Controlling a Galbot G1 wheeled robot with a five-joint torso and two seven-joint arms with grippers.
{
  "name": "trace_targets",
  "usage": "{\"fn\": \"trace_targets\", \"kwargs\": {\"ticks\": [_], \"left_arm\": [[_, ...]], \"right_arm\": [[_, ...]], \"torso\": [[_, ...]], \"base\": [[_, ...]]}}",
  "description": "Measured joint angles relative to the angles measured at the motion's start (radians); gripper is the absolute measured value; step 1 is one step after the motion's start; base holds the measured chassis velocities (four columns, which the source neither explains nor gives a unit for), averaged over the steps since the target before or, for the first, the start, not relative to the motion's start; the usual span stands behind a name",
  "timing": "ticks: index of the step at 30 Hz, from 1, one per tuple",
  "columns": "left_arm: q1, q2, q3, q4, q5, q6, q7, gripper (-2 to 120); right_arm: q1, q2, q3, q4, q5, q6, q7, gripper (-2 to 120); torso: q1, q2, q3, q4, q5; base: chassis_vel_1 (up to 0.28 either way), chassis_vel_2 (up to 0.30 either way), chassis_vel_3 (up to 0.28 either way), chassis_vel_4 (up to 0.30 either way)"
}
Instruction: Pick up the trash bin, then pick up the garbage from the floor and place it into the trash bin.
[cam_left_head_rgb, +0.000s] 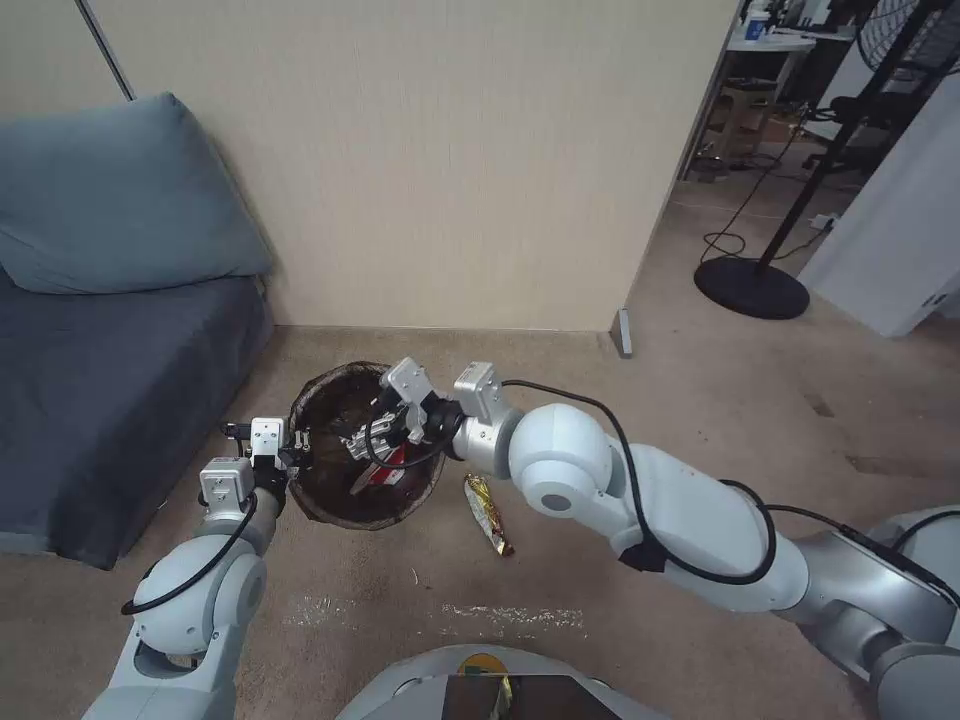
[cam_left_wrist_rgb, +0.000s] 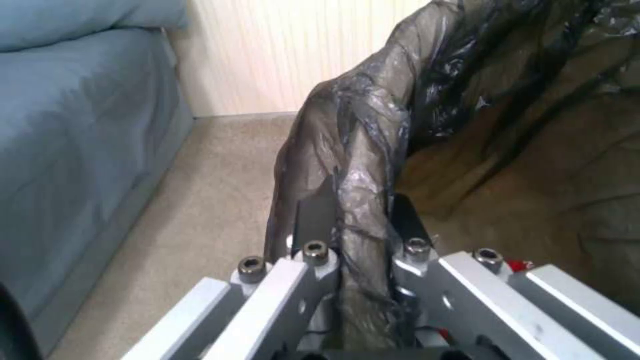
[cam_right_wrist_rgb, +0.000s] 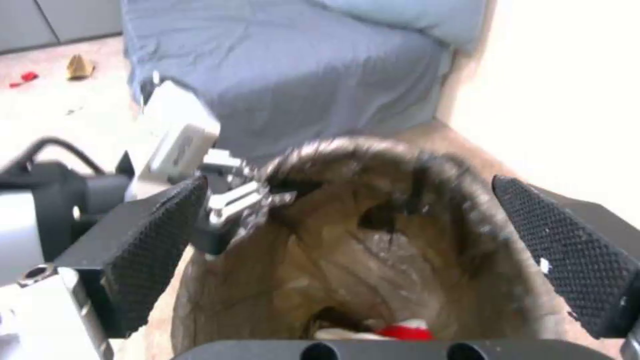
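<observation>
The trash bin (cam_left_head_rgb: 325, 500), lined with a dark brown bag, stands on the carpet close to the wall. My left gripper (cam_left_head_rgb: 298, 452) is shut on its rim (cam_left_wrist_rgb: 360, 165), with the bag film pinched between the fingers (cam_left_wrist_rgb: 313, 210). My right gripper (cam_left_head_rgb: 358, 447) hovers over the bin's mouth (cam_right_wrist_rgb: 373, 260), open, its black pads (cam_right_wrist_rgb: 157, 250) wide apart with nothing between them. A red-and-white packet (cam_right_wrist_rgb: 400, 331) lies at the bottom of the bin (cam_left_head_rgb: 388, 472). One yellow snack wrapper (cam_left_head_rgb: 488, 513) lies on the carpet just right of the bin. A red scrap (cam_right_wrist_rgb: 23, 79) and a brown piece (cam_right_wrist_rgb: 79, 67) lie farther off.
A blue-grey sofa (cam_left_head_rgb: 90, 400) with a cushion (cam_left_head_rgb: 120, 200) stands close on the left. The beige wall (cam_left_head_rgb: 450, 180) rises right behind the bin. A fan stand's round base (cam_left_head_rgb: 750, 287) and cables sit at the right rear. White crumbs (cam_left_head_rgb: 510, 615) dot the carpet in front.
</observation>
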Motion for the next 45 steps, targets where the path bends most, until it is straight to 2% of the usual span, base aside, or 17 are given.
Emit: {"fn": "trace_targets", "kwargs": {"ticks": [9, 15, 19, 20, 23, 38, 45], "left_arm": [[-0.002, -0.002, -0.003, 0.003, -0.001, 0.000, 0.000, 3], [-0.004, -0.004, -0.003, 0.004, -0.001, -0.001, 0.001, 3], [-0.002, -0.007, -0.005, 0.003, 0.000, -0.002, 0.001, 3], [-0.002, -0.007, -0.005, 0.003, 0.000, -0.002, 0.001, 3], [0.000, -0.008, -0.005, -0.001, 0.000, -0.002, 0.002, 3], [0.004, -0.005, -0.014, -0.013, -0.003, -0.002, 0.003, 3], [0.005, -0.004, -0.011, -0.017, -0.003, -0.002, 0.003, 3]], "right_arm": [[-0.014, -0.053, 0.128, 0.056, 0.023, 0.010, -0.008, 100], [-0.079, -0.088, 0.234, 0.062, 0.022, 0.022, -0.009, 100], [-0.165, -0.126, 0.368, 0.064, 0.010, 0.025, -0.025, 100], [-0.165, -0.126, 0.368, 0.064, 0.010, 0.025, -0.025, 100], [-0.237, -0.148, 0.452, 0.065, -0.006, 0.026, -0.041, 100], [-0.611, -0.173, 0.650, 0.045, -0.181, 0.077, -0.103, 100], [-0.708, -0.166, 0.683, 0.025, -0.259, 0.093, -0.137, 100]], "torso": [[0.000, 0.000, 0.000, 0.0000, 0.0000], [0.000, 0.000, 0.000, 0.0000, 0.0000], [0.000, 0.000, 0.000, 0.0000, 0.0000], [0.000, 0.000, 0.000, 0.0000, 0.0000], [0.000, 0.000, 0.000, 0.0000, 0.0001], [0.000, 0.000, 0.000, 0.0000, 0.0001], [0.000, 0.000, 0.000, 0.0000, 0.0000]], "base": [[0.000, 0.000, 0.000, 0.000], [0.000, 0.000, 0.000, 0.000], [0.000, 0.000, 0.000, 0.000], [0.000, 0.000, 0.000, 0.000], [0.000, 0.000, 0.000, 0.000], [0.000, 0.000, 0.000, 0.000], [0.000, 0.000, 0.000, 0.000]]}}
